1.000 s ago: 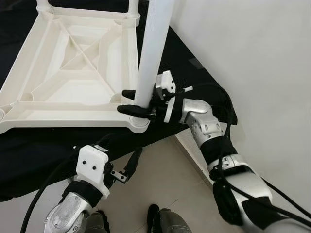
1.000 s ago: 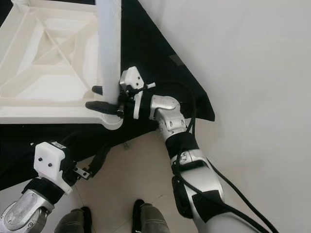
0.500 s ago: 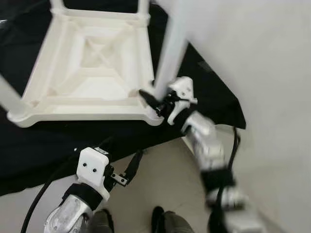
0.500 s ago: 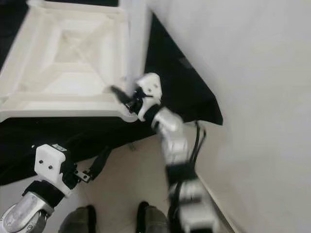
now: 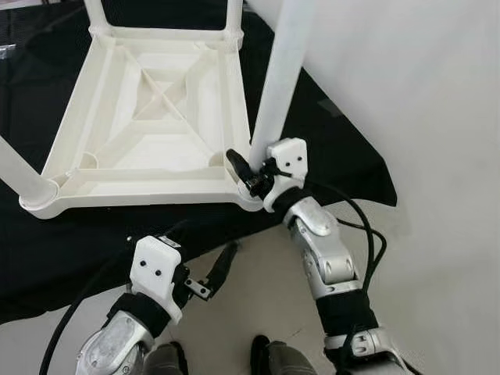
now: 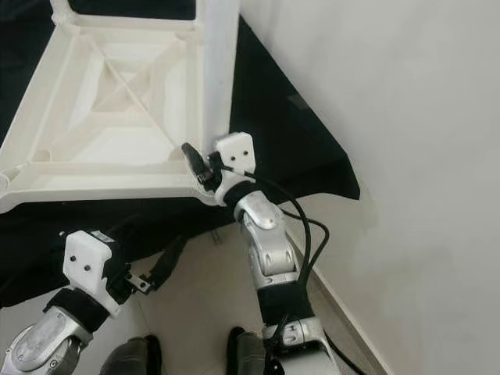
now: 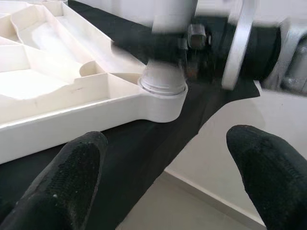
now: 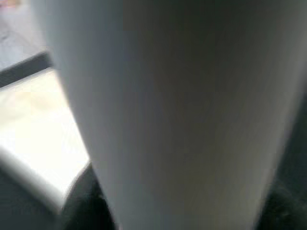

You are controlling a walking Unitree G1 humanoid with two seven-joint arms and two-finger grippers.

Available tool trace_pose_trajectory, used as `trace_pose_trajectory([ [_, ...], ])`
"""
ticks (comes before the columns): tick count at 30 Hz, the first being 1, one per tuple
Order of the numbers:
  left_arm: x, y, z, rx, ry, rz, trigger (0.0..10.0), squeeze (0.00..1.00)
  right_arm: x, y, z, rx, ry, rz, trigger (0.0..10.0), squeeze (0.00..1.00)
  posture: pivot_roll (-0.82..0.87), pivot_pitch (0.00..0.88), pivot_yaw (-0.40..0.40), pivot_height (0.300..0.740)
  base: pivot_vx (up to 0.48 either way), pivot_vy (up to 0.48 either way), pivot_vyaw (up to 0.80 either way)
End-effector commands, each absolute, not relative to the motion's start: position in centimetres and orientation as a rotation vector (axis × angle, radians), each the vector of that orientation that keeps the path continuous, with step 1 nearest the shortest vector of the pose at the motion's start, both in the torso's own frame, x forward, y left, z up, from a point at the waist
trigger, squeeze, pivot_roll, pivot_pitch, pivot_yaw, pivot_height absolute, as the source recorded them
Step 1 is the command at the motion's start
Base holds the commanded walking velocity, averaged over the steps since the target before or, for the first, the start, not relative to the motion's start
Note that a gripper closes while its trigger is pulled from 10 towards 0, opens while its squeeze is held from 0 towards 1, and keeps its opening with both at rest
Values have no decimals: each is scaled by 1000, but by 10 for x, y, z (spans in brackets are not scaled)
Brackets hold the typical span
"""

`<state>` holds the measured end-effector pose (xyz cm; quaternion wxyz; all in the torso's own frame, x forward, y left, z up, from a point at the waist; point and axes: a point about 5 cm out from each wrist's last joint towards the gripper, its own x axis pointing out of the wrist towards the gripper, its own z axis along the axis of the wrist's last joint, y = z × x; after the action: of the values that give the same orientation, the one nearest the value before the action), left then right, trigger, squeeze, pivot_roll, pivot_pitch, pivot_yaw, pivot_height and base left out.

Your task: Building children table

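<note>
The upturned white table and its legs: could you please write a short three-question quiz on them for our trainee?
1. True or false: the white table lies upside down on the black cloth.
2. Which gripper is at the base of the near-corner leg? A) left B) right
3. Fill in: the left gripper hangs with its fingers ____.

Key: 1 true; 2 B, the right gripper; 3 open.

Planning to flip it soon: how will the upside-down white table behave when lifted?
The table looks like thin ribbed plastic, so probably stiff and light. It might slide on the black cloth. The leg at the right gripper could wobble if not fully seated.
</note>
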<state>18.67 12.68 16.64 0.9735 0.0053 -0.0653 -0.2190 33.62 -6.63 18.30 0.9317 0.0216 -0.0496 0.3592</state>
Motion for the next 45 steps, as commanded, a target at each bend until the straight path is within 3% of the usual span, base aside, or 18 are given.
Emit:
trace_pose_trajectory([
  [1,186,129,160,15,-94,-442,10000,0,332,-61,189,105,-99,914,10000,1000,121,251,-103,740,0,0,0],
  [4,186,128,160,17,-95,-446,10000,0,334,-66,199,102,-132,970,10000,1000,124,251,-105,740,0,0,0],
  [5,186,126,161,17,-96,-452,10000,0,337,-73,210,76,-176,1038,10000,0,127,250,-108,740,0,0,0],
  [10,187,124,161,19,-96,-461,10000,0,338,-86,228,-38,-216,1308,10000,0,134,244,-114,740,0,0,0],
  [18,188,121,160,19,-101,-469,10000,0,351,-86,230,-151,-145,1422,9647,0,141,238,-122,740,0,0,0],
  [19,188,121,160,19,-101,-470,10000,0,352,-85,230,-157,-134,1434,0,0,143,235,-125,740,0,0,0],
  [28,187,120,160,19,-103,-472,10000,0,359,-89,219,-219,-77,1409,0,0,144,228,-124,740,0,0,0],
  [33,186,119,160,16,-102,-477,10000,0,360,-97,204,-199,-41,1302,0,0,127,233,-128,740,0,0,0],
  [36,185,118,161,12,-105,-474,10000,0,364,-107,171,-205,35,851,0,0,113,236,-144,740,0,0,0],
  [37,185,119,162,10,-106,-471,10000,0,361,-113,160,-153,53,509,0,0,94,249,-148,740,0,0,0],
  [38,185,119,162,10,-106,-471,10000,0,361,-113,160,-153,53,509,0,0,94,249,-148,740,0,0,0],
  [39,185,120,163,8,-107,-468,10000,0,346,-113,147,-111,102,359,0,0,92,252,-147,740,0,0,0],
  [43,185,121,162,8,-106,-467,10000,0,328,-99,143,-111,87,355,0,0,87,260,-129,740,0,0,0],
  [45,187,118,162,6,-102,-487,10000,0,314,-63,147,-108,25,522,0,0,86,248,-122,740,0,0,0],
])
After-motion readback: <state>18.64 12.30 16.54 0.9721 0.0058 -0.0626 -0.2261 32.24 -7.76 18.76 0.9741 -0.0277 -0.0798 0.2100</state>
